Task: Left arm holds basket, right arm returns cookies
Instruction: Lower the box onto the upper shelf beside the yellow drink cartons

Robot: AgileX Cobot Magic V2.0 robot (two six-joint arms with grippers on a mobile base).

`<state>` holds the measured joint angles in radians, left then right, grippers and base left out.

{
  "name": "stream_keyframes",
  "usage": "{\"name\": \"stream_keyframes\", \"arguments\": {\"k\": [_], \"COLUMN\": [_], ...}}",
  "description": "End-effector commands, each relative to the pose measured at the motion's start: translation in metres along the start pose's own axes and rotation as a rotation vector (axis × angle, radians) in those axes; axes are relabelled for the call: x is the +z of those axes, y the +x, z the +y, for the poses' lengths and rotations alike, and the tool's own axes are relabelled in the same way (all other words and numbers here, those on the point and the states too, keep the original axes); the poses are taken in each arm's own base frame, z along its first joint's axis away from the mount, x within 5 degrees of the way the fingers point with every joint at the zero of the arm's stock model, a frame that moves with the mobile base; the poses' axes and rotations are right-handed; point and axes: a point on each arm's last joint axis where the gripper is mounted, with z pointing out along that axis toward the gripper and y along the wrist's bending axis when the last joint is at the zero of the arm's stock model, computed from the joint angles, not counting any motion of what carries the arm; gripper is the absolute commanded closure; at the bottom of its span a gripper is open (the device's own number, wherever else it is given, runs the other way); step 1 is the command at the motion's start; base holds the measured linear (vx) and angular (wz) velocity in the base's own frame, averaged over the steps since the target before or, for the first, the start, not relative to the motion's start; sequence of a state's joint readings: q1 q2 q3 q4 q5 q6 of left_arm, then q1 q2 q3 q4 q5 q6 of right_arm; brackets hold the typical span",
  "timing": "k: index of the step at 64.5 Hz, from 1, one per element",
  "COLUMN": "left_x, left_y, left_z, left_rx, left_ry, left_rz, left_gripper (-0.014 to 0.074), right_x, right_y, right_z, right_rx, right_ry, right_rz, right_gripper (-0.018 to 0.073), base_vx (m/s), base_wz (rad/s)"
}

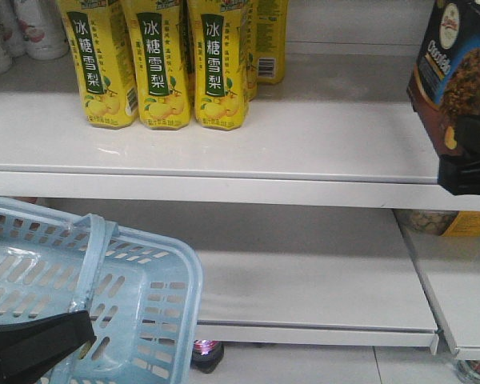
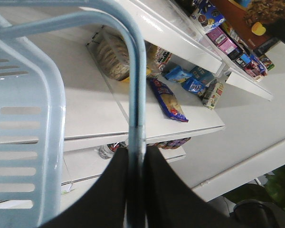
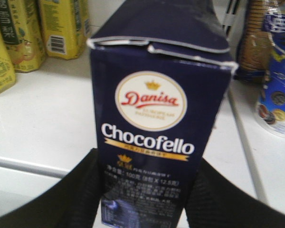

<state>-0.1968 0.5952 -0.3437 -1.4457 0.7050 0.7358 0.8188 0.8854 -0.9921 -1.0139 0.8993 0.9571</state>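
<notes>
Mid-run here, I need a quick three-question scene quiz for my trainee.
1. True or false: the cookies lie in the basket.
2. The left gripper is shut on: A) basket handle B) yellow carton C) nothing.
3. Fill in: the cartons stand on the ___ shelf.

Key
1. False; the right gripper holds them at the upper shelf.
2. A
3. upper

front: faces shelves (image 1: 224,152) | wrists: close-up | shared: shelves
</notes>
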Motion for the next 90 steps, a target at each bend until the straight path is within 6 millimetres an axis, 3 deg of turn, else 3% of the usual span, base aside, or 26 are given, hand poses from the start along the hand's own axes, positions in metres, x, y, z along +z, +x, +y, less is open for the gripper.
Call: {"name": "stream_keyframes", "arguments": {"k": [1, 30, 43, 58, 73, 90], "left_x": [-0.002, -0.002, -0.002, -0.002, -0.002, -0.002], "left_y": [-0.009, -0.008, -0.008, -0.008, -0.008, -0.008], "left_z": [-0.012, -0.013, -0.013, -0.013, -0.013, -0.013], "left_rx": [-0.005, -0.004, -0.003, -0.004, -0.004, -0.004], "left_ry": [0.056, 0.073, 0.072, 0.067, 0.067, 0.067], "left_rz": [-0.038, -0.020, -0.020, -0.025, -0.026, -0.025], "left_gripper": [0.0603, 0.0603, 0.0603, 0.0603, 0.0603, 0.0603], "right_x": [0.002, 0.055, 0.084, 0.102, 0.119, 0.134], "right_y": [-0.019, -0.021, -0.010, -0.008, -0.024, -0.020], "right_z": [0.001, -0.016, -0.027, -0.025, -0.022, -0.019], "right_rx": [-0.001, 0.081, 0.059, -0.013, -0.043, -0.038], "right_ry": [0.008, -0.002, 0.041, 0.038, 0.053, 0.056], "right_rz": [-0.127, -0.141, -0.065, -0.034, -0.036, 0.026], "right_gripper": [0.0563, 0.0560, 0.0560, 0.0560, 0.0560, 0.0560], "base_vx": [0.00, 0.00, 0.00, 0.00, 0.00, 0.00], "base_wz": [0.00, 0.00, 0.00, 0.00, 0.00, 0.00]}}
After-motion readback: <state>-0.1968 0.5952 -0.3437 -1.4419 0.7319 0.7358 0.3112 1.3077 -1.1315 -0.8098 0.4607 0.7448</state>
